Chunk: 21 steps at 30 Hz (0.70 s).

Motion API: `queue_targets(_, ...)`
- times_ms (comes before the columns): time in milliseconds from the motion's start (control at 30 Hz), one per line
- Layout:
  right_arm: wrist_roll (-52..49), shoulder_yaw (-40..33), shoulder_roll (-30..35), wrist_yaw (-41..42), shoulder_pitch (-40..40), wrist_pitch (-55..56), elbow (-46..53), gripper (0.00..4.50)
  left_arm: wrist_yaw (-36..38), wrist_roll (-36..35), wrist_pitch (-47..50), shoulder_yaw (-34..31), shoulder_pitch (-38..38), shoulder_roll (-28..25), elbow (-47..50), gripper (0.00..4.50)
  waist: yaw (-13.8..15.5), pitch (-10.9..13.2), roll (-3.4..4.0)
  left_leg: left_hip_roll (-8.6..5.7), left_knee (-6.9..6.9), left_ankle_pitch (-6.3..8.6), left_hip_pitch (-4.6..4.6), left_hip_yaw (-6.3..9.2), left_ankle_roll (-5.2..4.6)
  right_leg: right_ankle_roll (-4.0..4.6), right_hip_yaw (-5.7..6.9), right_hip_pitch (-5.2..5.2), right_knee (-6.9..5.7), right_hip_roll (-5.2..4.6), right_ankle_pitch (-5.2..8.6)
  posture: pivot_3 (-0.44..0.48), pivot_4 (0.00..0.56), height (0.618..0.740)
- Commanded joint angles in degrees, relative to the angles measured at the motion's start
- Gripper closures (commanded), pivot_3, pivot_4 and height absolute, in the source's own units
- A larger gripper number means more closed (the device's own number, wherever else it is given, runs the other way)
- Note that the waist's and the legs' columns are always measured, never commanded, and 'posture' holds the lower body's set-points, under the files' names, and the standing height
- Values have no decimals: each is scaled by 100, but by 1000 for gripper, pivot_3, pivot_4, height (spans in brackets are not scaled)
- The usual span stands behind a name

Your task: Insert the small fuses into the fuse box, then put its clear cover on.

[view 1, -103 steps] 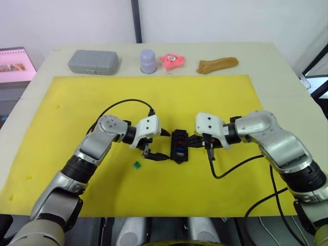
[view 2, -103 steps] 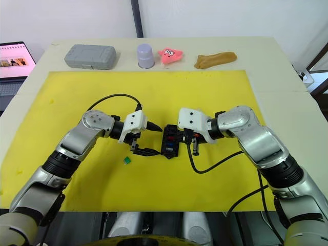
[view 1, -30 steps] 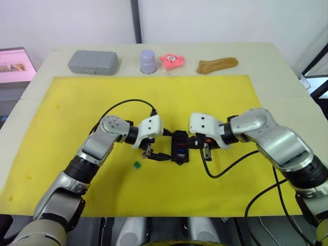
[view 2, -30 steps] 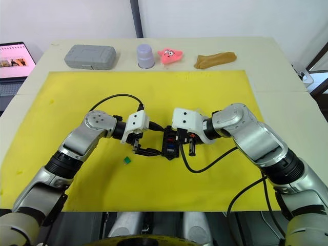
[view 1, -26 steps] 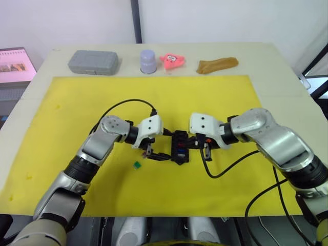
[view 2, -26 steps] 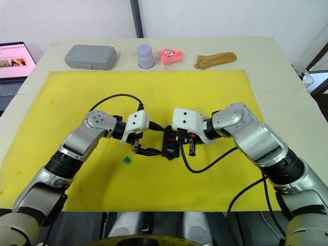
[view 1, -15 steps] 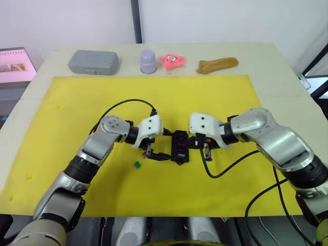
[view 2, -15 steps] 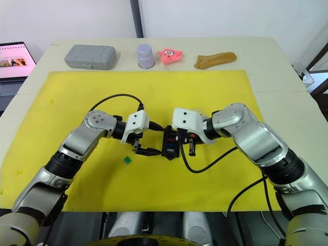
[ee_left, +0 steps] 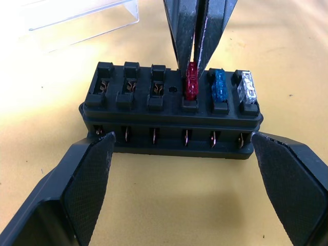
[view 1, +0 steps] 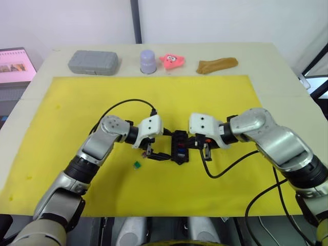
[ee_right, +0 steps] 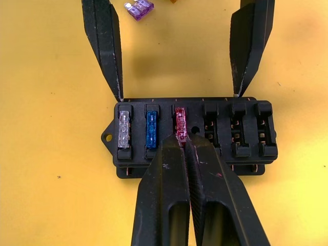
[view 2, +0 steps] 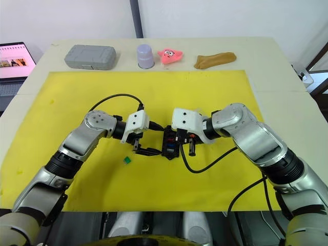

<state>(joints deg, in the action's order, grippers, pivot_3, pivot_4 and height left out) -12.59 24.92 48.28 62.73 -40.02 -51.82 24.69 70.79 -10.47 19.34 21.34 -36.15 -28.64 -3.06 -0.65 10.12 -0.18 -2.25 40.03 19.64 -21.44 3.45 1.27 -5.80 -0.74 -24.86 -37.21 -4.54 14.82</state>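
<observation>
A beige worktop (view 1: 287,66) carries a yellow mat (view 1: 205,97). Along its far edge sit a grey case (view 1: 94,62), a lavender cup (view 1: 148,61), a pink star toy (view 1: 172,60) and a brown lump (view 1: 217,65); a laptop (view 1: 15,62) stands off its left side.

At mid-mat lies the black fuse box (ee_left: 171,110), with the clear cover (ee_left: 77,20) lying on the mat just beyond it. The left tool (ee_left: 179,148) is spread wide, its fingers (ee_left: 84,179) set at the two ends of the box along one long side. The right tool (ee_right: 183,146) is closed, pinching the red fuse (ee_right: 179,122), which stands in the third slot. Beside it a blue fuse (ee_right: 151,125) and a clear-grey fuse (ee_right: 124,128) are seated. A purple fuse (ee_right: 138,7) and a green fuse (view 1: 137,164) lie loose on the mat.
</observation>
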Motion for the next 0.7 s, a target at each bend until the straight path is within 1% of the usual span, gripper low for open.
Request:
queue_targets(33, 141, 176, 79, -18, 31, -37, -67, 4181, -17, 13, -56, -13, 9, 8, 225, 16, 0, -1, -1, 0, 0, 0, 0, 0, 0, 0, 0, 0, 0, 0, 0, 0, 150, 740)
queue_targets(100, 128, 153, 72, -12, 26, -39, -53, 3593, -18, 15, -58, -11, 10, 9, 227, 0, 3, -1, -1, 0, 0, 0, 1, 0, 0, 0, 0, 1, 0, 0, 0, 0, 150, 740)
queue_targets(167, 74, 94, 39, -14, -9, -86, -29, 2682, -18, 16, -59, -12, 11, 9, 227, 0, 6, -1, -1, 0, 0, 0, 0, 1, 0, 0, 0, 0, 0, 0, 0, 0, 150, 740)
queue_targets(700, -386, -430, 14, 64, -391, -347, 34, 2682, -15, 15, -102, -52, -33, 11, 94, 0, 1, -1, -1, 0, 0, 0, -3, 1, 0, 0, 1, -1, 1, -1, 0, 0, 150, 740)
